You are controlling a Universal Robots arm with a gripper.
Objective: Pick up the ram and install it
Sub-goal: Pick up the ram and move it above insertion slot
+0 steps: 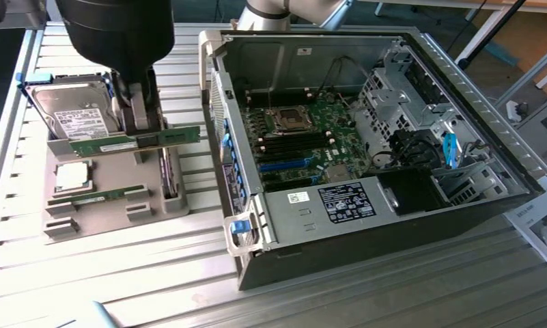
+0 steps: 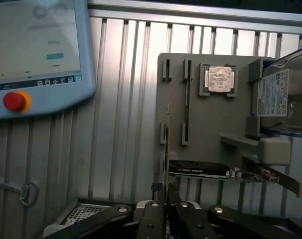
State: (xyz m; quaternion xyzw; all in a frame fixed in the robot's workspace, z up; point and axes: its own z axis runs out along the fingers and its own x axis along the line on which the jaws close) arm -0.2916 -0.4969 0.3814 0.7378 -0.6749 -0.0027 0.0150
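**A:** How is the end effector point(image 1: 145, 135) set?

**B:** It is closed narrowly on the ram point(image 1: 177, 136). The ram is gripped near its middle and carried roughly level, with both ends projecting past the fingers.

**A:** What is shown from the wrist?

**B:** The ram point(image 2: 168, 134) is seen edge-on, as a thin strip running straight out from between the black fingers point(image 2: 151, 219) of the end effector point(image 2: 167, 194).

**A:** What is found under the end effector?

**B:** The grey tray point(image 1: 109, 215) is set directly beneath it on the slatted bench point(image 1: 91, 273). A hard drive point(image 1: 73, 116) is seated just beyond the held ram. A silver processor chip point(image 1: 73, 176) and a second green stick point(image 1: 100, 197) are laid on the camera's side of it.

**A:** And the computer case?

**B:** The open case point(image 1: 291, 212) is placed well apart from the end effector, toward the exterior view's right. Its motherboard point(image 1: 300, 137) is exposed.
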